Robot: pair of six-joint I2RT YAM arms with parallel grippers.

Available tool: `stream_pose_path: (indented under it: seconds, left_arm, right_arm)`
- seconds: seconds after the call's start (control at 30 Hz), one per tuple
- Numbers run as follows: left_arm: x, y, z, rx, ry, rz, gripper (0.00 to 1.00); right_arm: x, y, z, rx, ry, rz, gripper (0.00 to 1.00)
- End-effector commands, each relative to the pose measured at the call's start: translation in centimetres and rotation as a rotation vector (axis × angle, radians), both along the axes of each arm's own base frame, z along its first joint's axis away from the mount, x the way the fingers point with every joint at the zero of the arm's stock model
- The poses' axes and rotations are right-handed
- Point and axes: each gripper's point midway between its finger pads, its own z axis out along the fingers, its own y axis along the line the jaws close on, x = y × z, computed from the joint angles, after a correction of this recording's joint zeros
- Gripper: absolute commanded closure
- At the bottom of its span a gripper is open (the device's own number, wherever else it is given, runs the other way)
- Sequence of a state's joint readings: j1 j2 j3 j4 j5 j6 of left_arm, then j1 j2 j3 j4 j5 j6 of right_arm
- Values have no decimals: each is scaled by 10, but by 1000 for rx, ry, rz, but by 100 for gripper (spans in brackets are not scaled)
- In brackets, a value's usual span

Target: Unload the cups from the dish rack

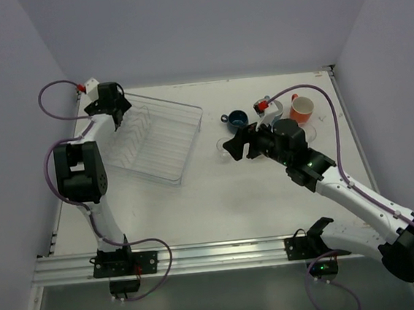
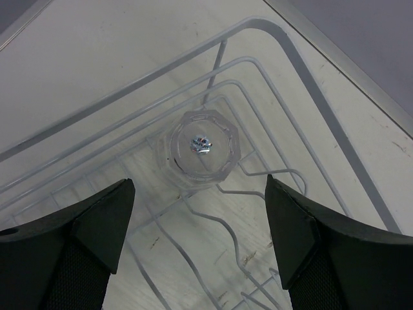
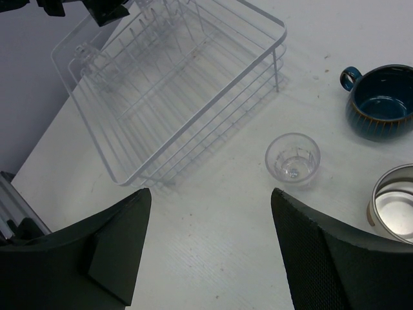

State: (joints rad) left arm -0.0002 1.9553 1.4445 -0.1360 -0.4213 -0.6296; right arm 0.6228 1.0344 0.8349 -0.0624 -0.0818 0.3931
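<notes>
You're on what looks the last tumbler [image 2: 201,147], upended in the rack [image 1: 190,146] toward the worktop's [image 1: 220,212] far-left corner; your left gripper [image 2: 200,194] hangs wide above it, so lower and close, the right gripper [image 3: 210,194] wide and empty.

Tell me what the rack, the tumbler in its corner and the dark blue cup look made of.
Dish rack: probably thin metal wire with a white coating; bent rods, matte.
Tumbler: clear, faceted glass or hard plastic, can't tell which.
Dark blue cup: likely glazed ceramic; glossy highlights, brownish rim.
</notes>
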Motion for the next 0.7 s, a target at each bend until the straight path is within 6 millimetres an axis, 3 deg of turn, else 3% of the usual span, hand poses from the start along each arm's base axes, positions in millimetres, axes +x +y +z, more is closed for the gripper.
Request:
stream_pose_path:
  seconds: [0.0, 0.07, 0.1, 0.13, 0.27, 0.4, 0.57, 0.67]
  left_arm:
    - [22, 7, 22, 48, -77, 11, 12]
    - [27, 6, 21, 53, -80, -2, 13]
    - [27, 21, 21, 54, -81, 21, 13]
    - [29, 21, 21, 51, -85, 19, 14]
    - [36, 21, 18, 47, -94, -1, 17]
    - [38, 23, 15, 54, -89, -6, 29]
    - [40, 22, 6, 37, -77, -23, 30]
    - [41, 20, 4, 32, -76, -31, 36]
  right_arm:
    - [2, 5, 8, 26, -35, 5, 23]
    - [3, 4, 8, 27, -35, 2, 23]
    - [3, 4, 7, 24, -33, 1, 23]
    - [3, 5, 7, 23, -34, 3, 23]
    - [4, 6, 10, 23, -35, 8, 23]
    - [4, 5, 9, 22, -33, 3, 23]
    - [4, 5, 11, 22, -37, 2, 23]
    - [3, 5, 13, 26, -39, 3, 23]
